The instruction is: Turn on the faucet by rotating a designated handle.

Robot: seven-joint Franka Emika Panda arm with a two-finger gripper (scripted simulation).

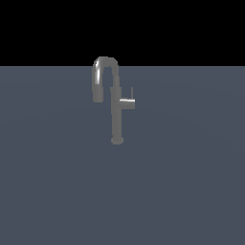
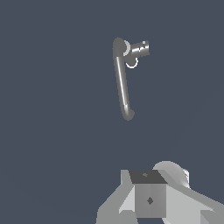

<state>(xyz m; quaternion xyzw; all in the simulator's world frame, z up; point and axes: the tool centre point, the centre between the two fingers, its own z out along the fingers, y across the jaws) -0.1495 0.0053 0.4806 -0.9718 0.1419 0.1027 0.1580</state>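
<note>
Grey faucet [image 1: 115, 115] standing alone on the dark surface [image 1: 52, 182], just above the middle of the exterior view.

Its handle [image 1: 127, 103] juts as a short stub from the post toward the exterior view's right, a thin lever rod rising upright at its end; the gooseneck spout arches over to the exterior view's left. In the wrist view the faucet [image 2: 121, 81] is seen from above, well apart from the tool [image 2: 148, 199], whose fingers are out of frame, so I cannot tell how wide it stands.

Open grey floor [image 1: 57, 191] surrounds the faucet [image 1: 116, 115] on every side. The handle [image 1: 127, 104] juts toward the exterior view's right with free room around it; the gooseneck spout [image 1: 99, 81] arches over the opposite side.
</note>
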